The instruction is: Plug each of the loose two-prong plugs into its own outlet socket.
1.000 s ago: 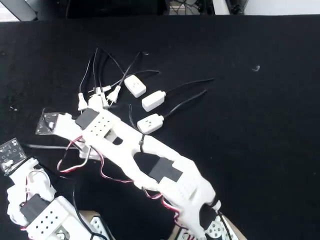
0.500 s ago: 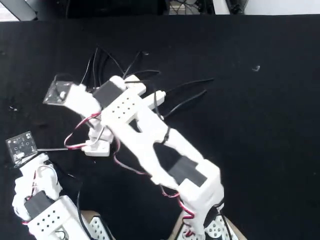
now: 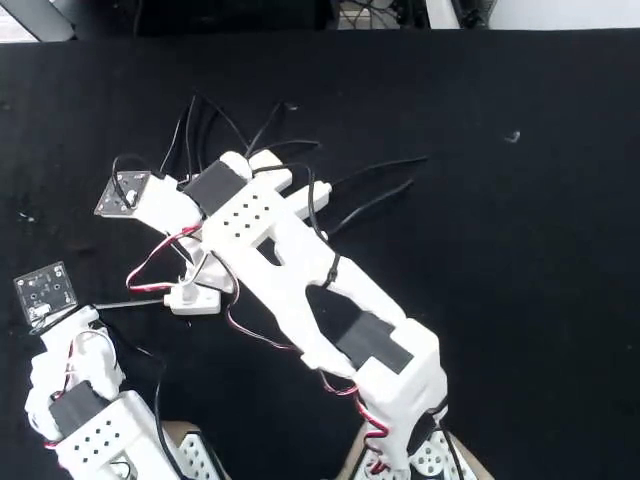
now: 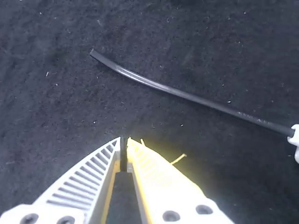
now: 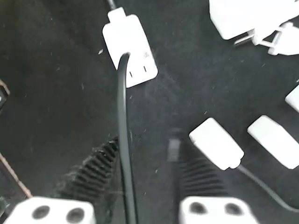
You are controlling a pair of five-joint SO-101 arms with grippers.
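Your right gripper [image 5: 143, 138] stands open, a black cable [image 5: 122, 116] between its fingers and an outlet socket [image 5: 129, 49] just ahead. Your left gripper [image 4: 124, 140] is closed.

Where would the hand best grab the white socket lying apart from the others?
Across its long flat sides, from above: the socket lies flat, slots up, with bare table either side. Avoid the black cord crossing its slotted end.

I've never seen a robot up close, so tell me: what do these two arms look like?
Both arms are white plastic shells: the right arm and left arm carry black blocks, rows of small holes and loose red and white wires. The left gripper has pointed, ribbed fingers.
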